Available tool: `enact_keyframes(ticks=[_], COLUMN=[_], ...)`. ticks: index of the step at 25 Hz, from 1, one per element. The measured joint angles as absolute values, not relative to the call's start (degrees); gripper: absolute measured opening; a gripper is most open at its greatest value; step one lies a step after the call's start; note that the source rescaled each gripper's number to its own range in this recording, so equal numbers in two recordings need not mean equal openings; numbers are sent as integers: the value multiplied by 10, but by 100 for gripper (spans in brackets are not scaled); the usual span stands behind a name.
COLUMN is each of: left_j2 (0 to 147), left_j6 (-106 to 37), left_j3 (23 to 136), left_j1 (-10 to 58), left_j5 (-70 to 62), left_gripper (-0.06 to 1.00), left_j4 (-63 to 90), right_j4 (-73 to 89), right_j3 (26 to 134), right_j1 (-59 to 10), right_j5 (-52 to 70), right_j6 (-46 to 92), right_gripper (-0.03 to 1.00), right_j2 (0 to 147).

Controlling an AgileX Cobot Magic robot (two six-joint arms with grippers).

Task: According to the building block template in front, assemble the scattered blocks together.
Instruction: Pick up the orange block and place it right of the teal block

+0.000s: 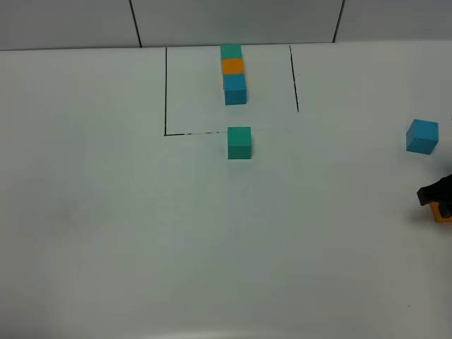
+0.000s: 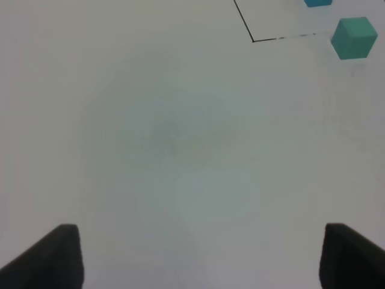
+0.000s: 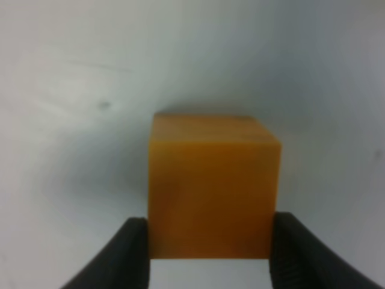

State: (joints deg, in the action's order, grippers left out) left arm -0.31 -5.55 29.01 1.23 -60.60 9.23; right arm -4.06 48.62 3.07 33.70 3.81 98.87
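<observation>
The building block template [image 1: 234, 73], a joined teal-green, orange and blue row, stands at the back inside a thin black-lined rectangle [image 1: 166, 92]. The loose teal-green cube [image 1: 239, 143] sits on the rectangle's front line; it also shows in the left wrist view [image 2: 354, 37]. The loose blue cube [image 1: 422, 136] lies far right. My right gripper [image 1: 436, 194] is at the right edge, shut on the orange cube [image 1: 443, 212], with its fingers against both sides of the cube [image 3: 213, 192]. My left gripper [image 2: 195, 256] is open and empty over bare table, and is out of the exterior view.
The white table [image 1: 141, 233] spreads wide around the cubes. A grey panelled wall [image 1: 70, 21] runs along its back edge. The rectangle's front left corner [image 2: 253, 40] and an edge of the template's blue cube [image 2: 317, 2] show in the left wrist view.
</observation>
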Motion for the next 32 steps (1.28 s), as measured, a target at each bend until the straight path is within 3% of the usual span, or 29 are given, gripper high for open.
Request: enact_keyframes(ticks=[9,17,27,32], left_j2=[-3,-3,-3,-3], left_j6=[-55,-55,-55,-55], left_j3=[290,290,290,290], left_j1=[12,12,12,12], left_j5=[-606,-606,-606,-606], left_gripper=[79,79,79,79], left_j4=[92,92,93,93], right_j4=[-42,-77,-87,-38], right_j3=[491,533,634,727], right_j1=[27,-43,-198,-219], right_j5=[344,382,445,485], right_j6=[43,64,385,501], right_gripper=[1,1,1,1], right_j2=[989,975,977,1013])
